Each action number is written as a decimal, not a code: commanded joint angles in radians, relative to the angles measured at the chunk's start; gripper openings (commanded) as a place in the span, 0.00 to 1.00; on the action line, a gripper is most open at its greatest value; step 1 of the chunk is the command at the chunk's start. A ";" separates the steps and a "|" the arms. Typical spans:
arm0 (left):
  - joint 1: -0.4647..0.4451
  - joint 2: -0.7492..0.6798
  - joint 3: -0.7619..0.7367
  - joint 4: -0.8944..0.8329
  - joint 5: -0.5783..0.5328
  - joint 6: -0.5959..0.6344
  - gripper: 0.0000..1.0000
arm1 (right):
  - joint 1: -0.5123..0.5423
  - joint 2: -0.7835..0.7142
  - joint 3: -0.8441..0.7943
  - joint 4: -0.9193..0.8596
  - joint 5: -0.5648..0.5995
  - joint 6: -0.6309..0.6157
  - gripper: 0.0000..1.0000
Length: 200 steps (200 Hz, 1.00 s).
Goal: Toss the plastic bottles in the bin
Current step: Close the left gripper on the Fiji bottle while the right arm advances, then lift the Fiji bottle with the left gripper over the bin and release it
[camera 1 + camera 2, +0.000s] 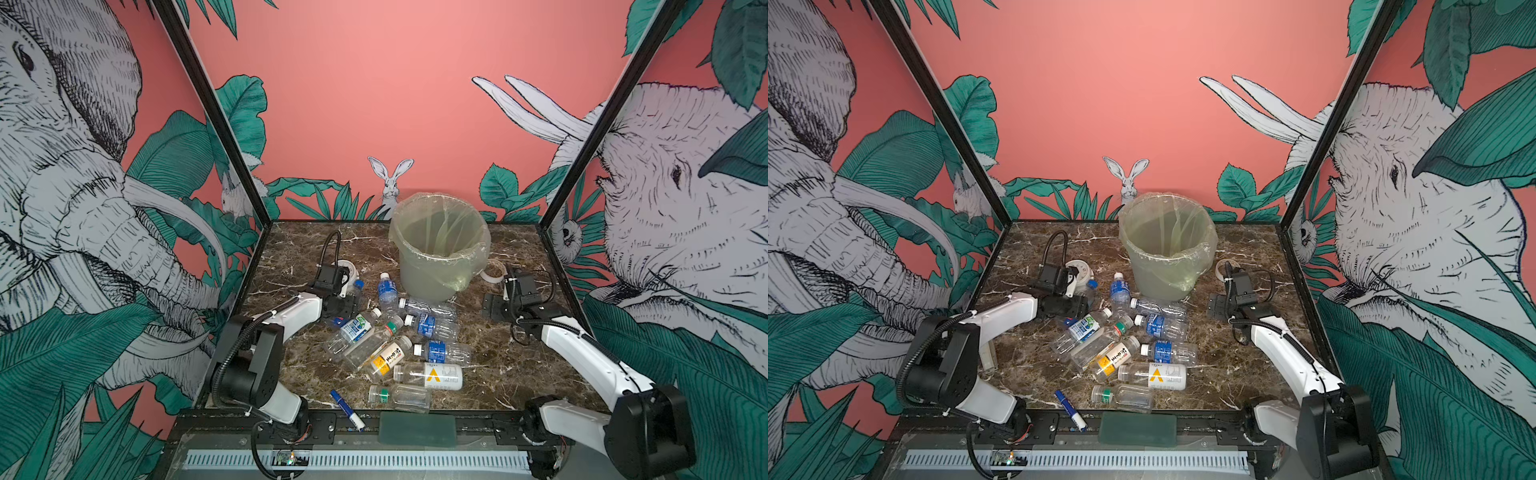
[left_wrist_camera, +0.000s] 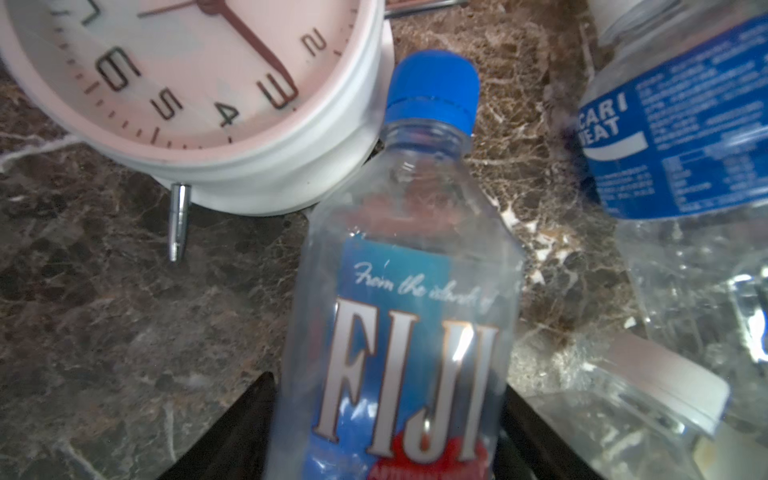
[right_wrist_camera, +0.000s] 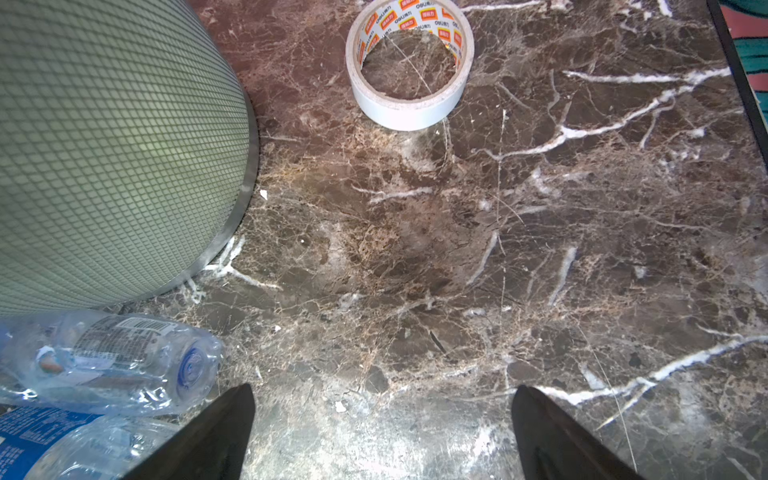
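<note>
Top views take in a brown, white-veined marble bench (image 1: 498,365) with a tall round bin (image 1: 424,274) at its far middle. The bin is grey-green and lined with a crinkled translucent bag folded over the rim; no bottle shows inside it. Just in front of the bin, a loose heap of plastic bottles (image 1: 440,376) lies flat. They are clear and thin-walled, some ribbed, some dented, with blue, white or yellow labels.

The left claw (image 2: 386,376) sits at the heap's left edge. In the left wrist view its dark jaws stand either side of a blue-capped bottle (image 2: 399,270), close against its flat clear walls. Whether they pinch it cannot be told. The bottle's shoulder lies just beside a white round clock (image 2: 187,83) with a thin metal leg. The right claw (image 3: 384,388) hangs wide open and empty over bare bench beside the bin's mesh-patterned wall, near a roll of white tape (image 3: 409,66).

The step in hand looks like the first pick. Done well, the squeeze is square across the body and gentle, since thin plastic buckles and slides. The lift should go straight up, clear of the clock and the next bottle over, then high above the bagged rim before letting go. A blue marker (image 1: 347,409) at the near edge is best left alone.
</note>
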<state>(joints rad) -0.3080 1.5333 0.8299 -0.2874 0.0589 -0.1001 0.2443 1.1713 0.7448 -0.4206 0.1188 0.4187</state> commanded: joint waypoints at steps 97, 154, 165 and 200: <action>-0.006 -0.292 -0.093 0.034 -0.010 -0.021 0.62 | 0.008 -0.006 -0.013 0.012 0.004 -0.003 0.99; -0.005 -0.584 -0.274 0.183 0.043 -0.080 0.61 | 0.012 -0.104 -0.073 0.094 -0.029 -0.011 0.99; -0.005 -0.646 -0.306 0.214 0.059 -0.091 0.61 | 0.012 -0.120 -0.081 0.106 -0.035 -0.012 0.99; -0.005 -0.812 -0.357 0.309 0.124 -0.113 0.61 | 0.014 -0.124 -0.078 0.111 -0.050 -0.016 0.99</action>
<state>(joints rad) -0.3080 0.8127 0.4953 -0.1001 0.1200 -0.1761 0.2508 1.0519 0.6647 -0.3477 0.0875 0.4145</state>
